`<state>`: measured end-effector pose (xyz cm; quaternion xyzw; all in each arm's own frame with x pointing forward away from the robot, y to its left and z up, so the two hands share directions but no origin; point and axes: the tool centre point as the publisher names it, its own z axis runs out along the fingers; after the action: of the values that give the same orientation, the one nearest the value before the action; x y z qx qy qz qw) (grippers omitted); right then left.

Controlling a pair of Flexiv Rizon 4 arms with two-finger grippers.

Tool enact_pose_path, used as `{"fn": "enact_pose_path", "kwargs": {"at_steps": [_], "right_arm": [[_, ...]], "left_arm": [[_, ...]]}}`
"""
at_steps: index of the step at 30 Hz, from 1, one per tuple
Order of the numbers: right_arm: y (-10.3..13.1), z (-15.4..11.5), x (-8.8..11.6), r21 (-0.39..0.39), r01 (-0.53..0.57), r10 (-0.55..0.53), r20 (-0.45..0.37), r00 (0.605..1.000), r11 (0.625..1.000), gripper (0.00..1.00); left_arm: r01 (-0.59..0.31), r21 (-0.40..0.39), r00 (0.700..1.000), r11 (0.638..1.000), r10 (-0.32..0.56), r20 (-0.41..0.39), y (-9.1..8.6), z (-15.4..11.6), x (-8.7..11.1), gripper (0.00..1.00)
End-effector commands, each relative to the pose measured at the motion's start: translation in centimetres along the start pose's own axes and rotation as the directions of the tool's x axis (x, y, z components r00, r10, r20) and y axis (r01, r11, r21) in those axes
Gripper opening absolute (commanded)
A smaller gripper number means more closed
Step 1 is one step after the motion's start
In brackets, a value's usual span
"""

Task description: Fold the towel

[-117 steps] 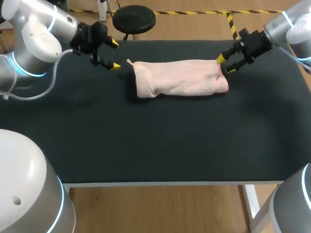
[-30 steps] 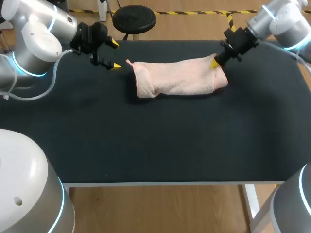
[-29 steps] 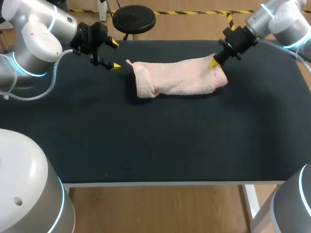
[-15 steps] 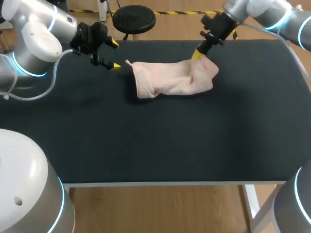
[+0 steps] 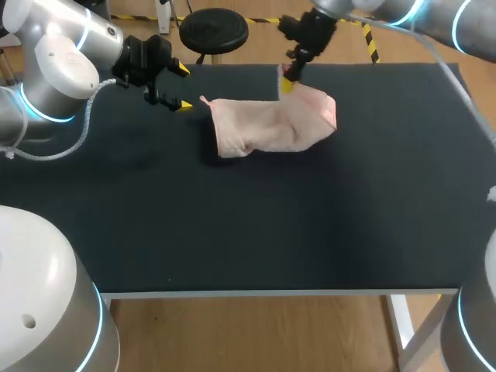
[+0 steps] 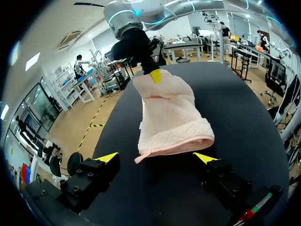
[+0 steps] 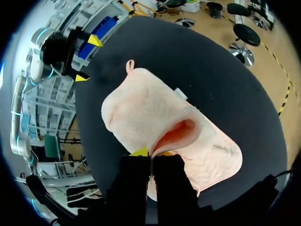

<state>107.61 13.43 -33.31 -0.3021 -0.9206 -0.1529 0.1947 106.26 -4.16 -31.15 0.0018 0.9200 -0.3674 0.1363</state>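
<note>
The pink towel point(image 5: 260, 125) lies on the black table point(image 5: 232, 232) in a short bunched shape. My right gripper point(image 5: 288, 81) is shut on the towel's right end and holds it raised, doubled back over the middle. In the right wrist view the towel point(image 7: 141, 110) hangs ahead of the shut right gripper point(image 7: 150, 153), with the pinched edge between the yellow tips. My left gripper point(image 5: 180, 87) stands open just off the towel's left end, touching nothing. In the left wrist view the towel point(image 6: 171, 117) lies ahead of the open left gripper point(image 6: 156, 158), with the right gripper point(image 6: 154, 75) at its far end.
The table's bare black top spreads wide in front of the towel and to its right. Its front edge point(image 5: 271, 293) runs across the near side of the head view.
My right gripper has moved left and upward with the towel's right end, folding that end back over the rest. The left arm has stayed where it was.
</note>
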Motion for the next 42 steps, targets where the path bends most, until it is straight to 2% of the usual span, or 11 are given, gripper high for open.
{"fn": "enact_pose_path", "kwargs": {"at_steps": [1, 5, 9, 11, 15, 18, 21, 23, 31, 35, 42], "right_arm": [[1.6, 0.6, 1.7, 0.058, 0.039, -0.051, 0.231, 0.972, 0.998, 0.0], [1.7, 0.8, 1.9, 0.032, 0.038, -0.044, 0.237, 0.971, 0.999, 0.0], [0.6, -0.7, 0.3, -0.053, -0.017, 0.027, 0.18, 0.983, 0.998, 0.0], [0.2, -1.1, -0.4, -0.061, -0.038, 0.048, 0.166, 0.985, 0.997, 0.0], [0.4, -1.2, -0.9, -0.019, -0.014, 0.019, 0.259, 0.966, 1.0, 0.0], [1.7, 0.2, -0.5, 0.057, 0.056, -0.074, 0.396, 0.915, 0.997, 0.0], [2.5, 2.1, 0.7, 0.166, 0.14, -0.204, 0.476, 0.856, 0.976, 0.0], [2.9, 3.4, 1.9, 0.23, 0.203, -0.298, 0.534, 0.791, 0.952, 0.0], [3.2, 6.5, 6.5, 0.351, 0.371, -0.51, 0.56, 0.652, 0.86, 0.0], [3.0, 6.9, 8.3, 0.365, 0.425, -0.56, 0.557, 0.613, 0.828, 0.0], [3.7, 8.2, 9.0, 0.372, 0.441, -0.577, 0.539, 0.614, 0.817, 0.0]], "left_arm": [[-0.002, 0.002, 1.0, 1.0, 0.002, 0.001, 0.1, 0.0, 0.1, 1.0], [-0.002, 0.002, 1.0, 1.0, 0.002, 0.001, 0.1, 0.0, 0.1, 1.0], [-0.002, 0.002, 1.0, 1.0, 0.002, 0.001, 0.1, 0.0, 0.1, 1.0], [-0.002, 0.002, 1.0, 1.0, 0.002, 0.001, 0.1, 0.0, 0.1, 1.0], [-0.002, 0.002, 1.0, 1.0, 0.002, 0.001, 0.1, 0.0, 0.1, 1.0], [-0.002, 0.002, 1.0, 1.0, 0.002, 0.001, 0.1, 0.0, 0.1, 1.0], [-0.002, 0.002, 1.0, 1.0, 0.002, 0.001, 0.1, 0.0, 0.1, 1.0], [-0.002, 0.002, 1.0, 1.0, 0.002, 0.001, 0.1, 0.0, 0.1, 1.0], [-0.002, 0.002, 1.0, 1.0, 0.002, 0.001, 0.1, 0.0, 0.1, 1.0], [-0.002, 0.002, 1.0, 1.0, 0.002, 0.001, 0.1, 0.0, 0.1, 1.0], [-0.002, 0.002, 1.0, 1.0, 0.002, 0.001, 0.1, 0.0, 0.1, 1.0]]}}
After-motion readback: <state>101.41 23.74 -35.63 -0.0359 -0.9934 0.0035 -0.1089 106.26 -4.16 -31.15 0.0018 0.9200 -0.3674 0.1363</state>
